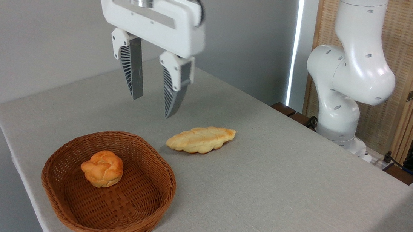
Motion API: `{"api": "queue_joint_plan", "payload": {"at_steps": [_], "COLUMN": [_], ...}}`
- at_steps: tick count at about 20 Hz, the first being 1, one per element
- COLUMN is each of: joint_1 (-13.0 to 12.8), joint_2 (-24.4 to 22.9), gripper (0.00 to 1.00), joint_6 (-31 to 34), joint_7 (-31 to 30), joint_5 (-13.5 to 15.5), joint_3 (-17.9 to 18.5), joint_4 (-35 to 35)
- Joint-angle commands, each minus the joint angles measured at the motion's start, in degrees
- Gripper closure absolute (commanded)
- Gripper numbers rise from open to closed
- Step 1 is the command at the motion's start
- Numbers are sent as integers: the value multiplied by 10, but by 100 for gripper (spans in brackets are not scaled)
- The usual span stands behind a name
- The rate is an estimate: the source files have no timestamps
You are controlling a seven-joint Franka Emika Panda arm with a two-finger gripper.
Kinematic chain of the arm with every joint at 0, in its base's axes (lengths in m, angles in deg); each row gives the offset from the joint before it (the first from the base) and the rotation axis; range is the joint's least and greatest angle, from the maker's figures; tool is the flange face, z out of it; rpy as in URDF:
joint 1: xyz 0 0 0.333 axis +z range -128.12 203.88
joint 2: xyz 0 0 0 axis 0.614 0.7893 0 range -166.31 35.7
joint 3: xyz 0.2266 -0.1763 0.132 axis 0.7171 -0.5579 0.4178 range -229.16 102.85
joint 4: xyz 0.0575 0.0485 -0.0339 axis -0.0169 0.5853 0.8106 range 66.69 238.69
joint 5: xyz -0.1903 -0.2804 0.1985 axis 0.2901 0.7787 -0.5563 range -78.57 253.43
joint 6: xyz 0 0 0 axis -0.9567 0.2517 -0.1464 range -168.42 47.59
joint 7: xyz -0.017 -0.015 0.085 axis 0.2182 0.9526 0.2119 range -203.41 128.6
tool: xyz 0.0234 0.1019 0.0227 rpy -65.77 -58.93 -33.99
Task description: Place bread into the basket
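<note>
The bread, a small round orange-golden knotted bun, lies inside the basket of reddish-brown wicker at the table's front left, toward the basket's left-middle. My gripper hangs open and empty well above the table, up and to the right of the basket, behind its far rim. Nothing is between the two ribbed fingers. The bun is free of the gripper.
A longer, paler braided loaf lies on the grey tablecloth just right of the basket and below the gripper's right side. The arm's white base stands at the back right. The table's left edge runs close to the basket.
</note>
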Motion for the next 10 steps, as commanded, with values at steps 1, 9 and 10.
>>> {"api": "queue_joint_plan", "payload": {"at_steps": [1, 9, 10], "joint_1": [6, 6, 7], "joint_2": [2, 0, 1], "gripper": [0, 0, 0], "joint_6": [-7, -18, -17], "joint_7": [-30, -26, -28], "joint_5": [-34, -42, -42], "joint_3": [-30, -29, -28], "joint_4": [9, 19, 19]}}
